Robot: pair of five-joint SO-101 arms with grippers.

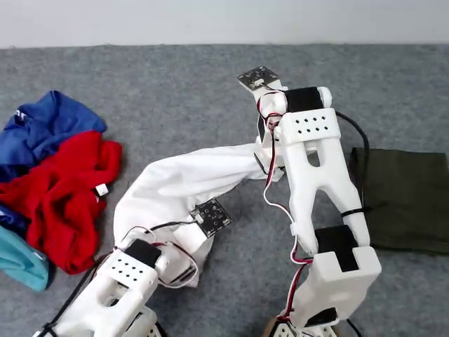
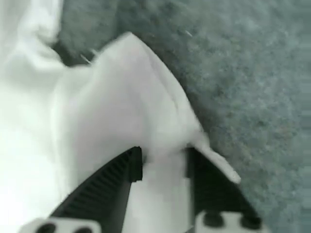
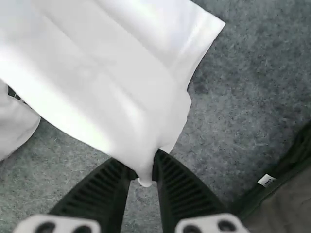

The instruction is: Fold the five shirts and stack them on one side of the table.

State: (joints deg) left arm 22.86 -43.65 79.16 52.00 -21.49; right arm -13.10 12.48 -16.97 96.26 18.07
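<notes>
- Left gripper [image 2: 163, 162]: closing on a fold of white shirt [image 1: 189, 175].
- Right gripper [image 3: 143, 174]: clamped on the same shirt's edge (thin bit of cloth between the jaws).
- Shirt between both, mid-table [image 1: 140, 77].
- Folded flat, right side: dark green shirt [image 1: 403, 200].
- Heaped, left edge: red shirt [image 1: 66, 189], blue shirt [image 1: 45, 126], teal shirt [image 1: 17, 260].
</notes>
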